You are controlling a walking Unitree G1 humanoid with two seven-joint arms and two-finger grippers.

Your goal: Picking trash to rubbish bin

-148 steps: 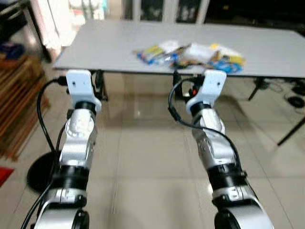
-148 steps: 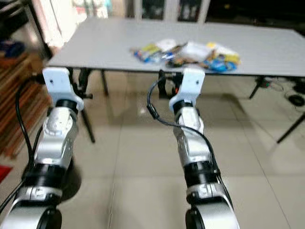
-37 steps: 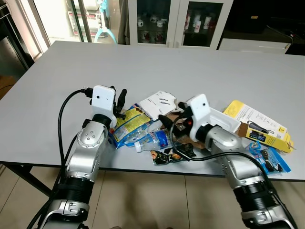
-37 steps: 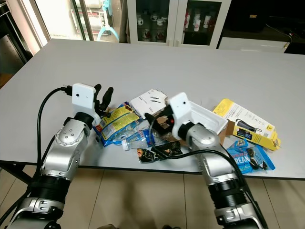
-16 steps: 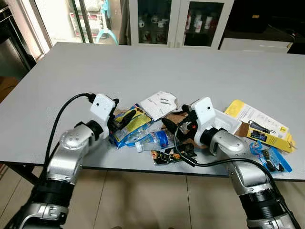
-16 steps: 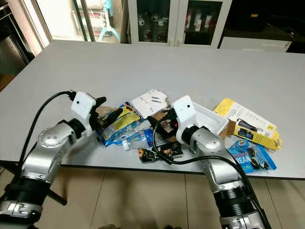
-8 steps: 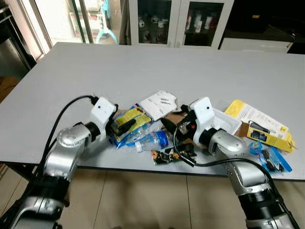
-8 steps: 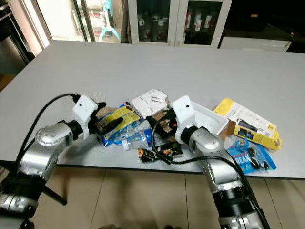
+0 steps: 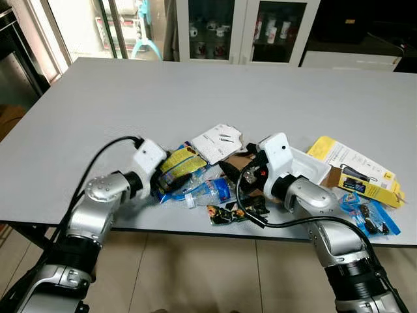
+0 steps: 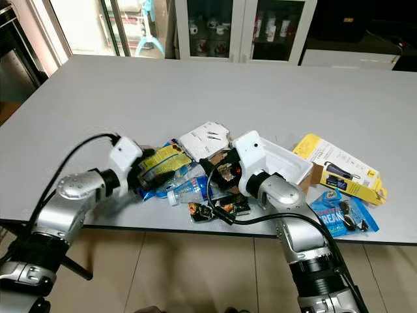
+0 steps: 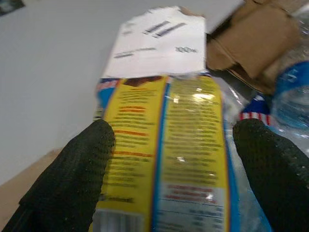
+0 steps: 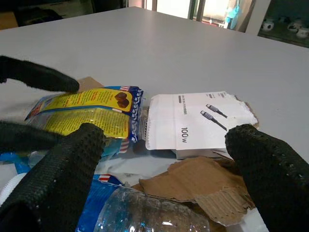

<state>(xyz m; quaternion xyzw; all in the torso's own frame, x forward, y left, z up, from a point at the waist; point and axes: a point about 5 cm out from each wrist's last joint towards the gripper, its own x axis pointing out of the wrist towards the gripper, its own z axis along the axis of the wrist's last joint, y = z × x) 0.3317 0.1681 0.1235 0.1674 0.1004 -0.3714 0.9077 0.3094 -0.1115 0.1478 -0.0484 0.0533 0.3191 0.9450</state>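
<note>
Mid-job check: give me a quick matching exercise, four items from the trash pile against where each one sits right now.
1. yellow snack bag
2. white cable box
3. plastic bottle
4. yellow carton

A. at the pile's right end
B. between the left gripper fingers
C. at the far side of the pile, behind the cardboard
D. lying near the table's front edge

Pairs: 1-B, 2-C, 3-D, 4-A

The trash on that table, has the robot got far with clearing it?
Barely begun. Nothing looks cleared: the white cable box, plastic bottle, brown cardboard and yellow package all lie on the grey table. In hand: the left gripper has open fingers either side of the yellow snack bag, not yet closed; the right gripper hovers open above the pile. Left: grabbing everything and binning it.
</note>
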